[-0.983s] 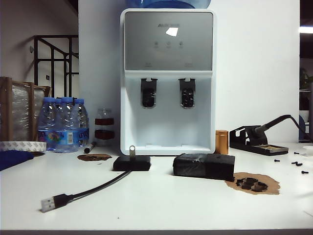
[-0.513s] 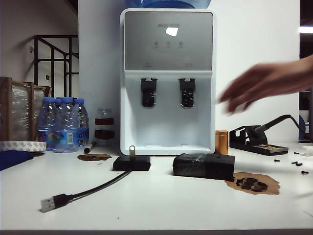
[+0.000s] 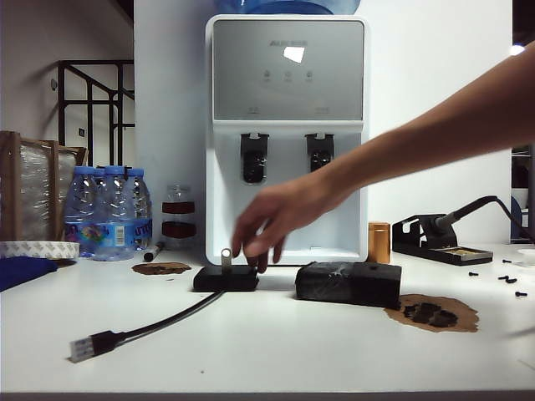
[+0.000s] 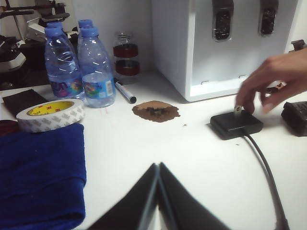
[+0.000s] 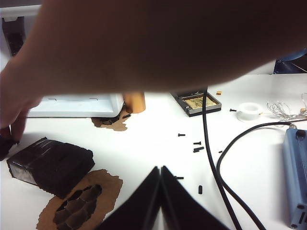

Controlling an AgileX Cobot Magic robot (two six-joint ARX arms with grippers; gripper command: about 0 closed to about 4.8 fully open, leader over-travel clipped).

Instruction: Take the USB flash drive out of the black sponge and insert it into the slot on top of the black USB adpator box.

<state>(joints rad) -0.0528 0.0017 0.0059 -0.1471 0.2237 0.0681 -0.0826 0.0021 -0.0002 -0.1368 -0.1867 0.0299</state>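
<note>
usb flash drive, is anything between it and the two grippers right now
Yes. A person's hand reaches in from the right and is close beside the USB flash drive, which stands in the black USB adpator box. The left gripper and right gripper, both shut, sit back from it.

I see a white water dispenser point(image 3: 287, 134) at the back of the table, water bottles point(image 3: 109, 213) left of it, a blue cloth point(image 4: 41, 175) beside a tape roll point(image 4: 50, 115), and a soldering iron stand point(image 3: 441, 241) far right.
</note>
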